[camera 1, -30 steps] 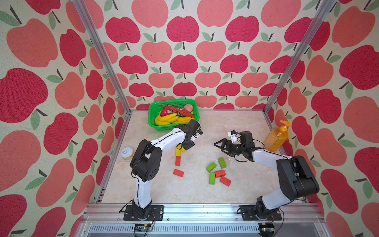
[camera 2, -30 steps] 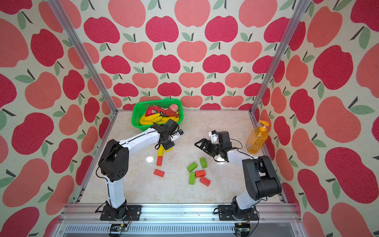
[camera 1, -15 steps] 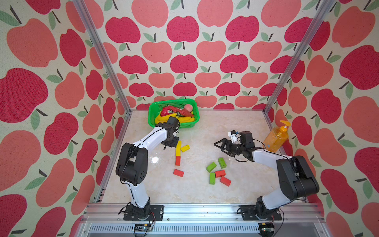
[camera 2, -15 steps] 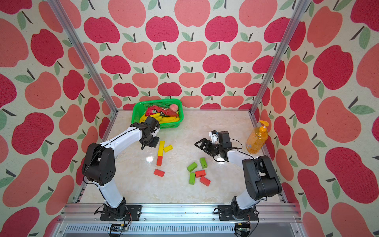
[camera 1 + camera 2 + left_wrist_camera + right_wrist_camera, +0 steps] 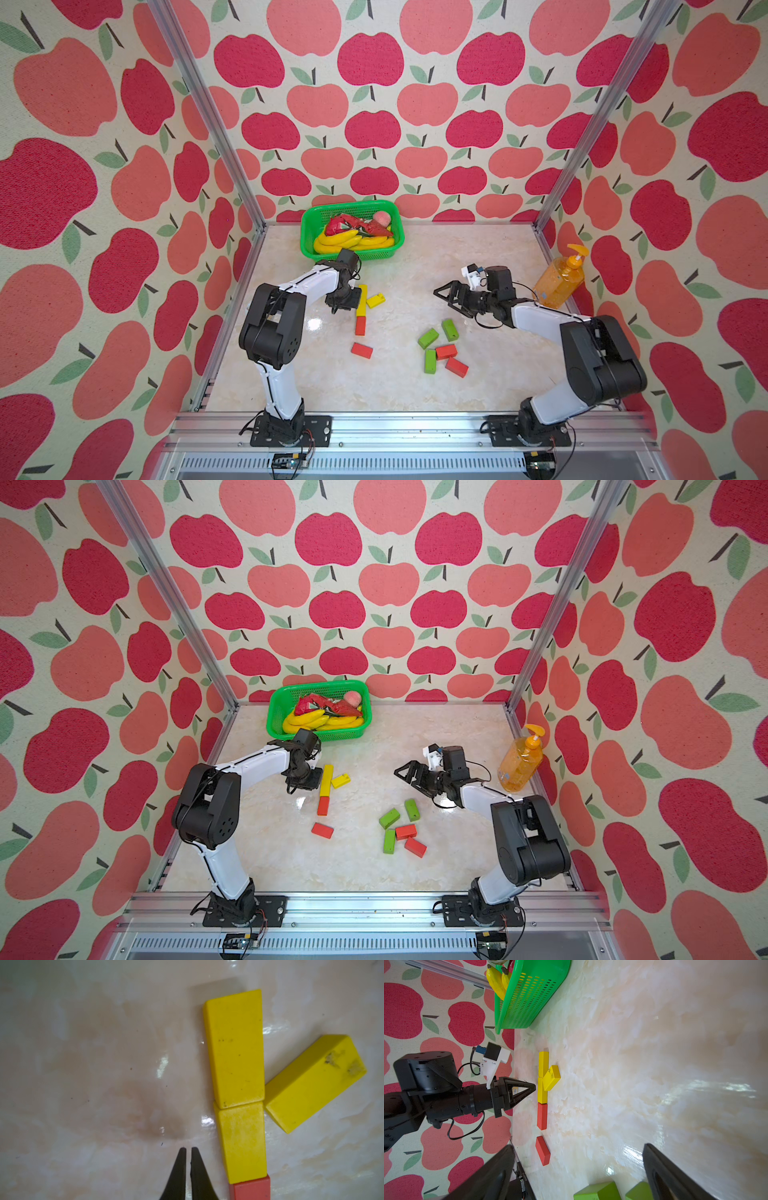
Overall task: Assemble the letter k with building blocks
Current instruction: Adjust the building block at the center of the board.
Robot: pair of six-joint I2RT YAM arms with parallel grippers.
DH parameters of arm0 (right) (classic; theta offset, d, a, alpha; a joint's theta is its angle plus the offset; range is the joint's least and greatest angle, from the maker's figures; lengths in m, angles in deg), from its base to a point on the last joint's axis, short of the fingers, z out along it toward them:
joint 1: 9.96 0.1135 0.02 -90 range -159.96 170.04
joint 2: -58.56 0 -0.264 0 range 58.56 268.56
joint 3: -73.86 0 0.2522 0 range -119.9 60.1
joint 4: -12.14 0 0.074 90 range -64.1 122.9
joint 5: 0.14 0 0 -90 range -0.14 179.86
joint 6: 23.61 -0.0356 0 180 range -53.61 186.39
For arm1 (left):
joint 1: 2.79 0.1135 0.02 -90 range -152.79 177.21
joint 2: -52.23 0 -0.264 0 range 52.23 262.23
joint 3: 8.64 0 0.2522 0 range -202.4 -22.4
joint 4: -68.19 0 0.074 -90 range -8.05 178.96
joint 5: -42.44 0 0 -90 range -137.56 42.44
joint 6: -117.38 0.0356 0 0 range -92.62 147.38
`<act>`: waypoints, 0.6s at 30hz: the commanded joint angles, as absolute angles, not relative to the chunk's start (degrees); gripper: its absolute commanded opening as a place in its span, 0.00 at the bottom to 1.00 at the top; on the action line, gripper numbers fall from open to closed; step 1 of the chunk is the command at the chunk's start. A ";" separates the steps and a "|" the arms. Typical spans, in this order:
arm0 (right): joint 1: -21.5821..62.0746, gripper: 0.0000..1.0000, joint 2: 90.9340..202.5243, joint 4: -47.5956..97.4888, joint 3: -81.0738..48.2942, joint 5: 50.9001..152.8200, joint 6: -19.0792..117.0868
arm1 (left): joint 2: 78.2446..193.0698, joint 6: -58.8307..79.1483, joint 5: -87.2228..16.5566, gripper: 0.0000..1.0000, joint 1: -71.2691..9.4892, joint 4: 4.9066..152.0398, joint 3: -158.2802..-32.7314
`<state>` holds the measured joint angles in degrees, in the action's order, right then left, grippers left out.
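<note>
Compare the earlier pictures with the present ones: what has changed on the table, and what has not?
The left tool drew back from the slanted yellow brick toward the green basket, then came down beside the yellow column, shutting empty. The right tool stayed open and still; the red and green bricks kept their places.

three yellow blocks (image 5: 362, 292), four red blocks (image 5: 360, 325), three green blocks (image 5: 428, 338)

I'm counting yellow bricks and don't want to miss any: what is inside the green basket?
The green basket holds yellow bananas, crumpled red items and a pink peach-like fruit. No brick shows, but anything beneath them is covered.
</note>
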<state>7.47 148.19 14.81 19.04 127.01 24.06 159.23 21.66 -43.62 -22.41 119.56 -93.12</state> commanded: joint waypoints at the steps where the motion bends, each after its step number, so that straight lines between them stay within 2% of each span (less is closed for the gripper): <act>1: 7.17 0.99 149.04 14.43 18.72 127.41 24.13 | 159.80 20.79 -42.77 0.12 -22.06 117.29 -92.80; 8: 7.18 0.99 149.92 14.30 18.62 127.56 24.04 | 160.95 20.53 -42.02 0.18 -21.96 116.93 -93.15; 18: 7.14 0.99 149.81 14.57 18.59 127.35 24.23 | 161.94 20.08 -42.04 0.18 -22.04 116.78 -93.42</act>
